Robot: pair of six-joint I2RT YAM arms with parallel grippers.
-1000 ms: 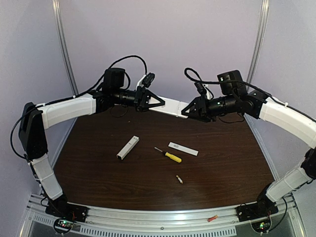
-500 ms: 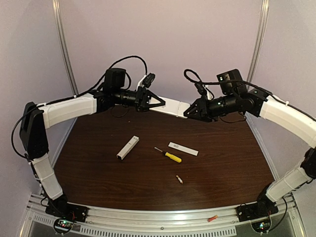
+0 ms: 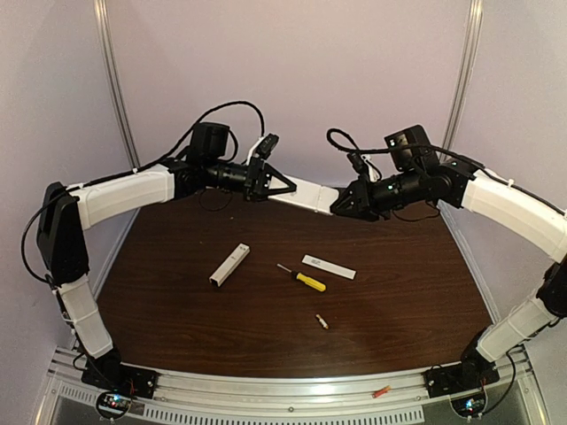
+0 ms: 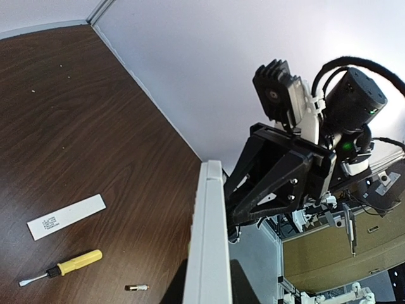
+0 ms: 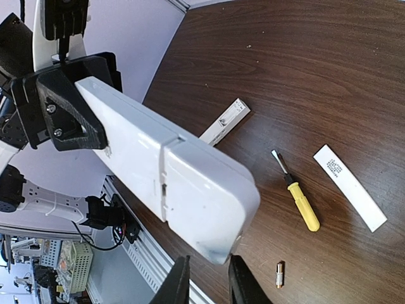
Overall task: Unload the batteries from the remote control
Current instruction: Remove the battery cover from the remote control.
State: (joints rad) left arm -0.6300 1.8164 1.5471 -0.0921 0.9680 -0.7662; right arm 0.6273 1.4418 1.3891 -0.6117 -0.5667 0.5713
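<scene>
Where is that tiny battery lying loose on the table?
In the top view the battery lies on the dark table, a little right of centre toward the near edge. It is just in front of the yellow-handled screwdriver, not touching it.

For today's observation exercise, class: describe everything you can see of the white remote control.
The remote control is a long, slim white slab, plastic-looking, with a seam across its broad face. It hangs above the table, nearly level, one end clamped in the left hand. The right hand sits at its other end; contact there is unclear.
</scene>
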